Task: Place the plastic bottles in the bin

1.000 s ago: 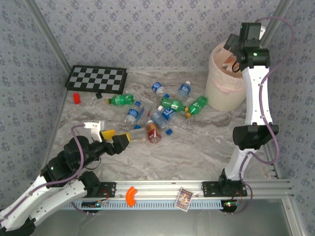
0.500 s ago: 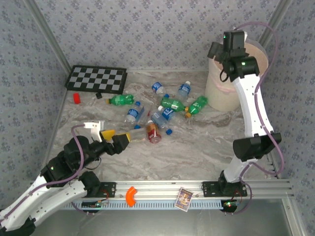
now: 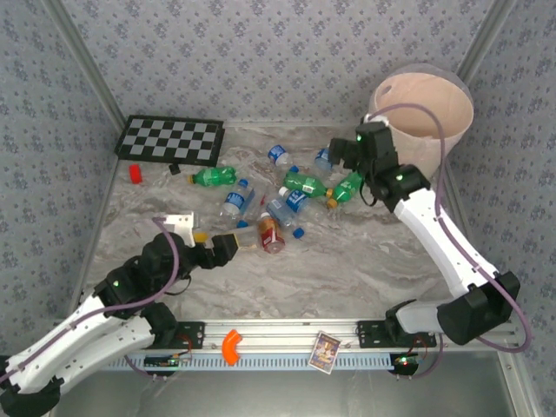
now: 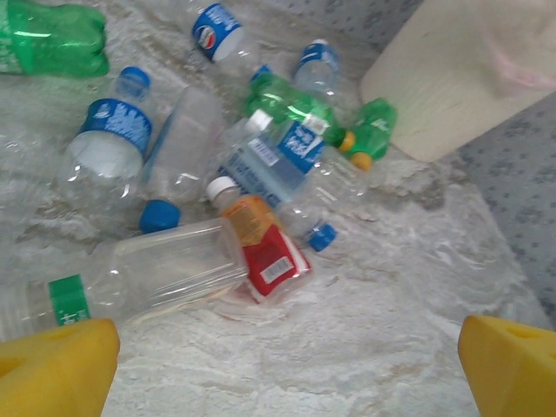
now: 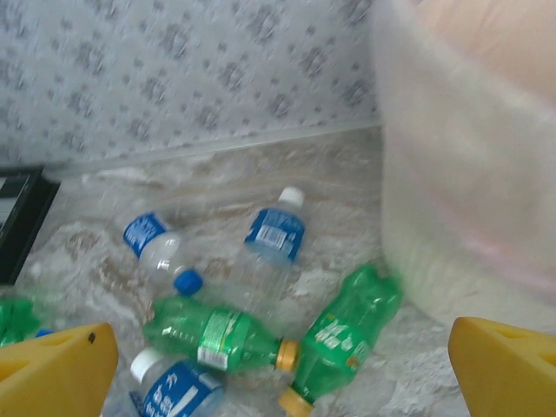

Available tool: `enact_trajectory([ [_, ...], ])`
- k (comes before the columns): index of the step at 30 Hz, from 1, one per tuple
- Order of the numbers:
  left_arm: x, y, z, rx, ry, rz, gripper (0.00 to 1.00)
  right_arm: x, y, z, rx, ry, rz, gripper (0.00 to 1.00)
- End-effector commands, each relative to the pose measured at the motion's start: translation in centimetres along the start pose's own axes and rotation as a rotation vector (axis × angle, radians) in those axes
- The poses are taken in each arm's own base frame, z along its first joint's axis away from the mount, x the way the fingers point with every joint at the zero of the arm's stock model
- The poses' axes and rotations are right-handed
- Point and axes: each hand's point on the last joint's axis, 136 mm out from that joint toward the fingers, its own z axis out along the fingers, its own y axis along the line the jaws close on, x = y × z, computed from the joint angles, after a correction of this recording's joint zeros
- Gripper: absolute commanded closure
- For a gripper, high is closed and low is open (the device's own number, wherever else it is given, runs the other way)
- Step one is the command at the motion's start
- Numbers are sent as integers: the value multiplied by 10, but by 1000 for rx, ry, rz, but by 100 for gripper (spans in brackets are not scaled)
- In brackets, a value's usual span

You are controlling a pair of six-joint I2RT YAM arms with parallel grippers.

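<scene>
L gripper (image 4: 284, 365): jaws apart, well above near edge of plastic bottles (image 3: 278, 198) heaped in middle of desk (image 3: 347, 269). R gripper (image 5: 280, 367): jaws apart, above green bottles (image 5: 217, 334) beside bin (image 3: 423, 113), far-right corner. Front-right desk open.

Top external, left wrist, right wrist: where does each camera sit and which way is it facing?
Top external: above, behind the bases, looking down the grey marbled table; both arms, left gripper, right gripper.
Left wrist: well above the table, facing the scattered plastic bottles; its yellow fingertips at bottom corners.
Right wrist: facing two green plastic bottles beside the round pale pink-cream bin; yellow fingertips likewise.
Shared: both wrist views hold the green pair and the bin.
</scene>
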Motion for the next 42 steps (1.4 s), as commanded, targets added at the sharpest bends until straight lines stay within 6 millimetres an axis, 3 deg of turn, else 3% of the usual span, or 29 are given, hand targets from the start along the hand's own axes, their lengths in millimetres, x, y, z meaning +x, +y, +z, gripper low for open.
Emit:
enact_trajectory([
  [1, -1, 15, 8, -88, -31, -35, 0, 14, 20, -1, -84, -35, 1, 0],
  [6, 2, 32, 19, -189, -34, -21, 0, 67, 36, 10, -187, 17, 5, 0],
  [15, 7, 67, 42, -295, 27, -43, 0, 116, 65, 1, -360, 3, -46, 0],
  [20, 12, 85, 65, -285, 75, -71, 2, 132, 71, -8, -436, -19, -62, 0],
  [28, 11, 94, 100, -279, 152, -23, 0, 146, 62, -19, -482, -82, -62, 0],
  [34, 10, 84, 122, -218, 195, 12, 0, 156, 60, -16, -485, -70, -46, 0],
  [42, 30, 89, 127, -207, 270, 9, 0, 156, 58, -14, -478, -67, -39, 0],
])
